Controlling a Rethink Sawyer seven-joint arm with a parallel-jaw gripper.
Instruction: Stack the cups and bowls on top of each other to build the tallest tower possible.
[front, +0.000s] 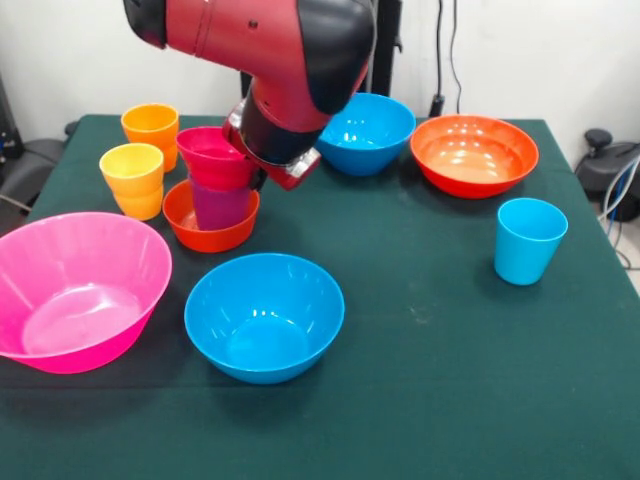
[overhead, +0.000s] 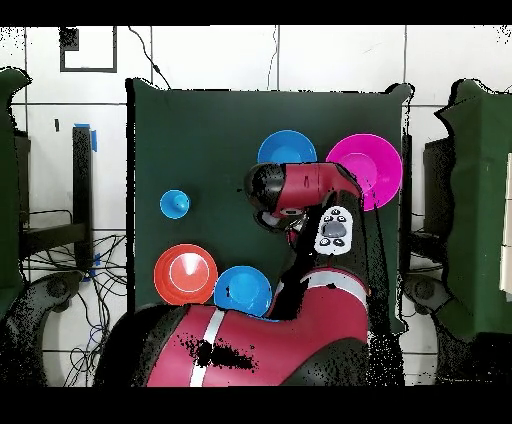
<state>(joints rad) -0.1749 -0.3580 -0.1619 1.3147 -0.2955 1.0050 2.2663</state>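
- Table (front: 420, 400): dark green cloth, all task items on it.
- Arm (front: 270, 50): red and black, enters from the top in the front view; in the overhead view it hides the stack and the cups near it.
- Biggest pink bowl (front: 75, 290): translucent, upright, at the front-left of the front view. Visible in the overhead view (overhead: 368, 168), partly under the arm.
- Near blue bowl (front: 264, 315): upright, empty, just beside the pink bowl.
- Wide orange bowl (front: 474, 154): upright, far right, next to the far blue bowl (front: 366, 132).
- Tower (front: 212, 195): small orange-red bowl (front: 205, 232) at the base, purple cup (front: 220, 205) standing in it, magenta cup nested in the purple cup. Stands left of centre, beyond the near blue bowl.
- Light blue cup (front: 529, 240): upright, alone on the right, well apart from the tower.
- Yellow cup (front: 134, 180) and orange cup (front: 152, 130): upright, side by side at far left, just beside the tower.
- Gripper (front: 282, 165): at the magenta cup's right side, against it or very close; fingers hidden by the wrist, so cannot tell whether they are spread or clamped.
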